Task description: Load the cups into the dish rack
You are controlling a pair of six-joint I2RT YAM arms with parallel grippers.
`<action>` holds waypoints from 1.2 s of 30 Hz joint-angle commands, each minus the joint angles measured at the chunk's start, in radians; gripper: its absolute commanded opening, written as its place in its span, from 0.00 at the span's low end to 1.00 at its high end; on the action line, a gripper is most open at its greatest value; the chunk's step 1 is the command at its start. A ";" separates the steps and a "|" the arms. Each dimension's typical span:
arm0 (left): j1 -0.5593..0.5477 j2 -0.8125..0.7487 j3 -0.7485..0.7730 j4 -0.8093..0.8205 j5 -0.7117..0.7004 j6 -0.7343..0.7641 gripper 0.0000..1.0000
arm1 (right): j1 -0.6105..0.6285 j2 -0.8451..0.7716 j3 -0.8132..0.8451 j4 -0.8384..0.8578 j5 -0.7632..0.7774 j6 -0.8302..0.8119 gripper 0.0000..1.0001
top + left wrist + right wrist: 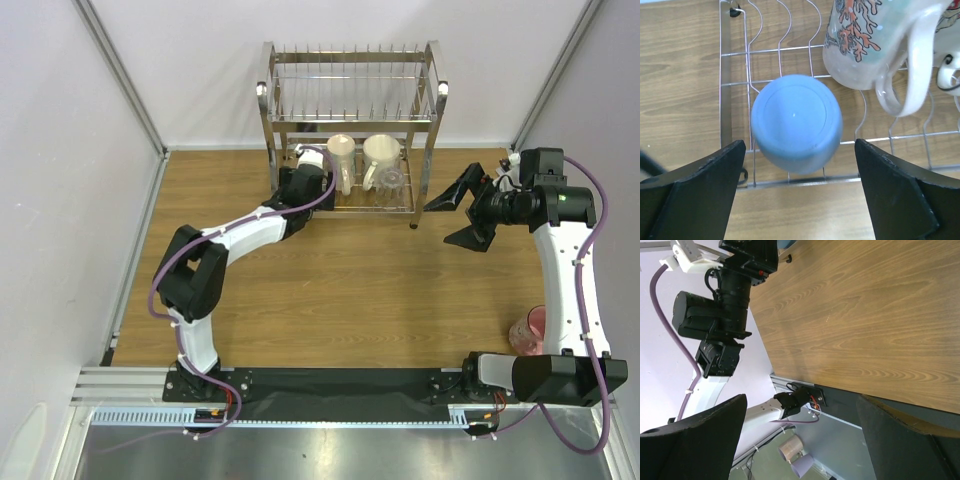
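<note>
Left gripper is hovering, jaws spread, over upturned light blue cup in dish rack; right gripper also spread

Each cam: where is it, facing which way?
Top external: above, behind bases, looking down on table, dish rack, left arm, right arm.
Left wrist: looks down past open left gripper at light blue cup on the rack's lower tier.
Right wrist: looks sideways across the table past open right gripper at left arm.
Top and left wrist share the rack.

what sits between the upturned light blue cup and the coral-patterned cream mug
Only bare wires of the steel dish rack, in the left wrist view.
</note>
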 commanded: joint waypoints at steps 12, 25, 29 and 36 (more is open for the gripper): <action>-0.105 -0.259 -0.088 -0.224 -0.016 -0.152 0.99 | 0.008 0.002 0.013 -0.024 0.055 -0.018 0.99; -0.140 -0.569 -0.266 -0.331 0.099 -0.253 0.97 | -0.024 -0.023 0.025 -0.136 0.272 -0.073 1.00; -0.139 -0.586 -0.280 -0.452 0.082 -0.302 1.00 | -0.168 -0.041 0.039 -0.151 0.346 -0.088 1.00; -0.114 -0.658 -0.361 -0.431 0.341 -0.380 0.95 | -0.219 -0.015 0.085 -0.264 0.510 -0.084 0.87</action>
